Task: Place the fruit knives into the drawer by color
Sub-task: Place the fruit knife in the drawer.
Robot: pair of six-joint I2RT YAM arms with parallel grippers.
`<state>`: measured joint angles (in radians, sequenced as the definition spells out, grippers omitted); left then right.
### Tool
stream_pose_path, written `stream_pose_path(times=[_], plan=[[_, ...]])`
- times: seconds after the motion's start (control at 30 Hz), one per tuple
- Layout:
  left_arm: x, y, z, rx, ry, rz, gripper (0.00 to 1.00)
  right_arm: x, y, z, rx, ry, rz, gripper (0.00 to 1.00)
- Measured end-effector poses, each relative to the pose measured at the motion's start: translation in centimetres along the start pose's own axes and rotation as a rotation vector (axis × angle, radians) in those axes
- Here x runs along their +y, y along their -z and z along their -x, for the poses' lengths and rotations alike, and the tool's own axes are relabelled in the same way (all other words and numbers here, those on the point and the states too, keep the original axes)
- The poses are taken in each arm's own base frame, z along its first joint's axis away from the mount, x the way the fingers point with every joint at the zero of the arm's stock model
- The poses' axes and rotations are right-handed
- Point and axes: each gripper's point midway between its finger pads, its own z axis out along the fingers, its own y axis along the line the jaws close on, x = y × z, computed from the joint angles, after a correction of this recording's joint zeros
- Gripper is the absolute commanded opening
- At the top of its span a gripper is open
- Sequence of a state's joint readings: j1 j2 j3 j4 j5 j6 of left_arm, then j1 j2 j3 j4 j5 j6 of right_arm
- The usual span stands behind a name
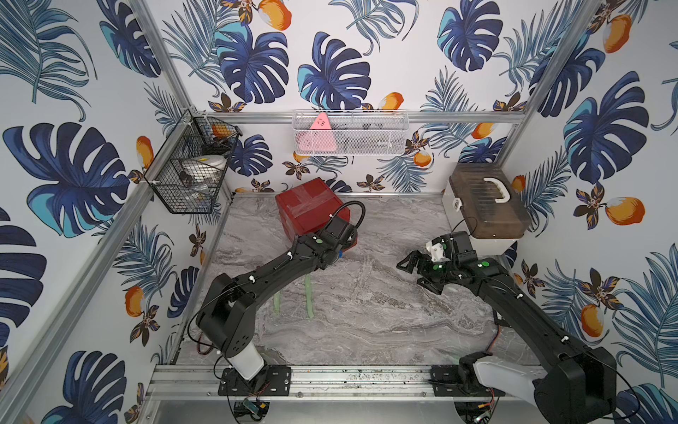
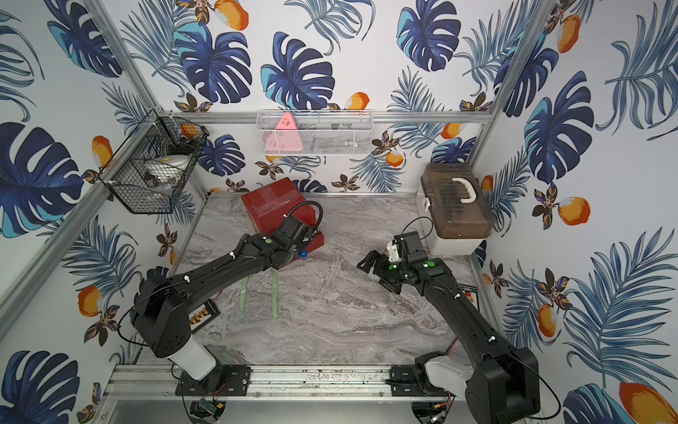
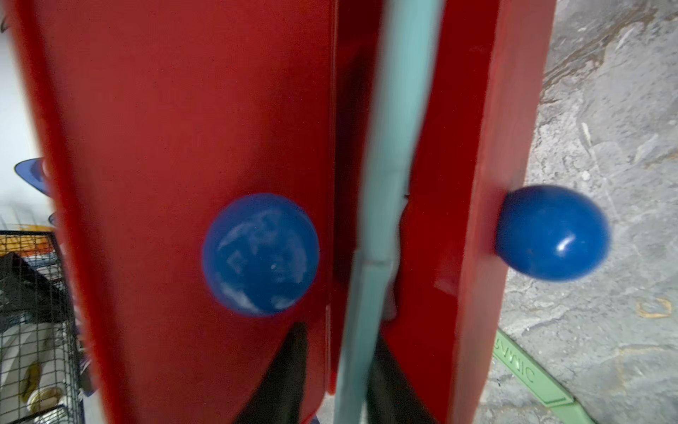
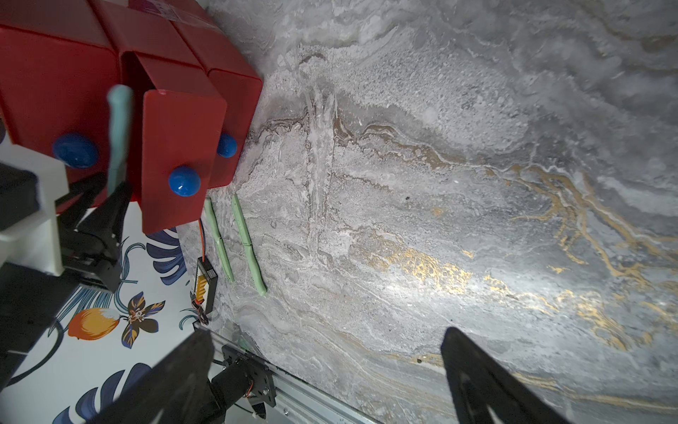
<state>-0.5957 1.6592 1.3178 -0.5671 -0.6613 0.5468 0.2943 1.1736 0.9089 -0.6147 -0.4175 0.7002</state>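
Green knives (image 1: 309,297): two, side by side on the marble desk (image 1: 367,323);
Right jaws: wide apart, empty, above the desk;
Left jaws: parted loosely around the teal knife (image 3: 396,128);
Teal knife: roughly level, lengthwise along the opening of the middle drawer (image 4: 179,147), pulled out of the red chest (image 1: 304,209)

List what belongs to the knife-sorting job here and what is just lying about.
Job:
- red drawer chest
- teal-blue knife at its pulled-out drawer
- two mint-green knives on the table

Lying about:
- white box with brown lid
- black wire basket
- white mesh basket holding a pink triangular item
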Motion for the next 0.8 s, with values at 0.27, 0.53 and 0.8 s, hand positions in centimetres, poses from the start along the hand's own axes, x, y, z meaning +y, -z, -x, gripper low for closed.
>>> stream_pose_path(times=[0.27,0.53,0.8], plan=[[2.6,0.3,1.2,0.013,0.088,0.077,0.99,0.2,0.1,-0.1,0.001,-0.008,0.011,1.0],[4.7,2.2,1.3,0.002,0.174,0.097,0.99,0.8,-0.5,0.2,0.006,-0.031,0.049,1.0],[8.2,5.1,1.5,-0.054,0.27,0.152,0.96,2.0,-1.7,0.7,0.013,-0.052,0.097,0.71]])
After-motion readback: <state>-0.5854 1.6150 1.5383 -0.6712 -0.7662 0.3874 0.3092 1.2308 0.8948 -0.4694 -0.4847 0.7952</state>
